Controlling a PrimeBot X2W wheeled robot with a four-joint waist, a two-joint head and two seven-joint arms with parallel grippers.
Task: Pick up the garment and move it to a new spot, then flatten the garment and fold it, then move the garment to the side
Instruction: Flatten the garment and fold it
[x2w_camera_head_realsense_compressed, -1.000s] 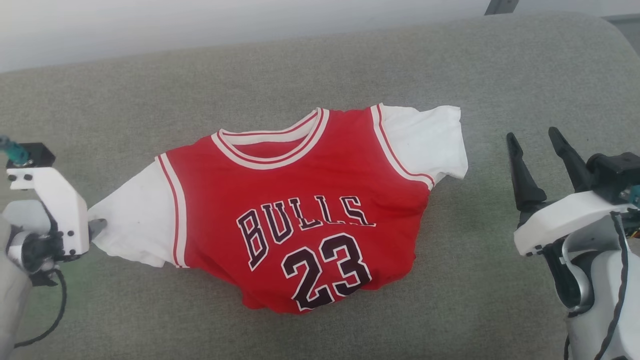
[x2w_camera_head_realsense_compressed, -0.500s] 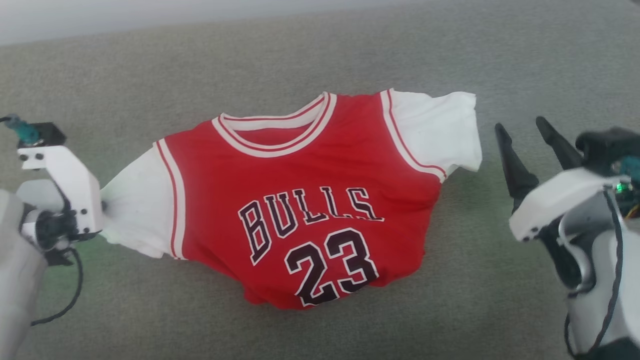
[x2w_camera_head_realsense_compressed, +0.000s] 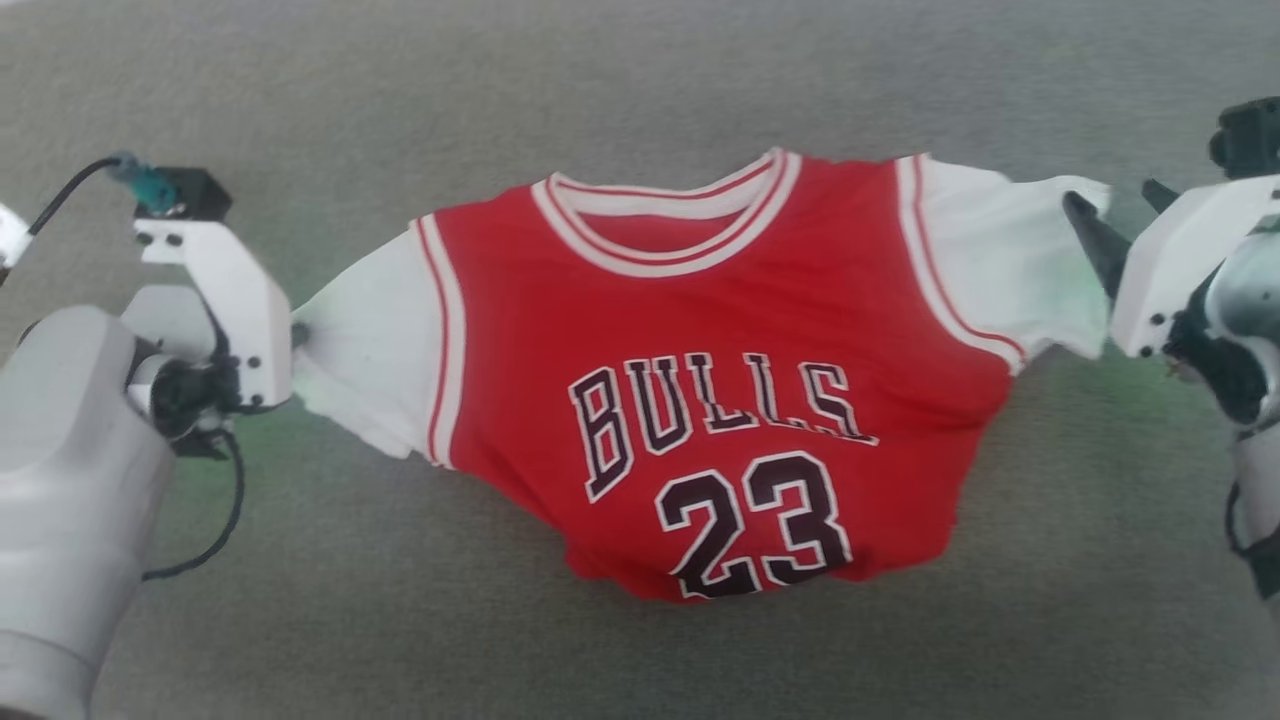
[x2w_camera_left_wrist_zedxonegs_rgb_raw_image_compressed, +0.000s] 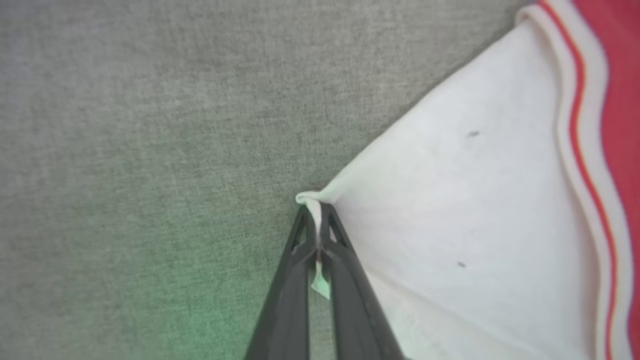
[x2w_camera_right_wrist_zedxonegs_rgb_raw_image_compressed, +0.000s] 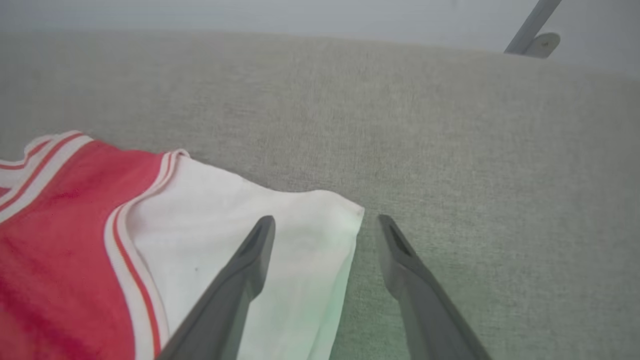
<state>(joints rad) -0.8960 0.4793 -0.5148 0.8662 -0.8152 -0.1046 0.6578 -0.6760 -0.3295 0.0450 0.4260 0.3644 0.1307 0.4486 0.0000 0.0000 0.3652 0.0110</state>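
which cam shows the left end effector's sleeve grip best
Left wrist view: the left end effector is shut on the sleeve edge, cloth pinched between its fingers. Head view: its mount covers that pinch. Right wrist view: the other sleeve.

Red garment (x2w_camera_head_realsense_compressed: 720, 330), white sleeves, striped trim

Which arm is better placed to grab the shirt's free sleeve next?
Right. The right gripper is open, fingers straddling the edge of the free sleeve; the left gripper is shut on the other sleeve.
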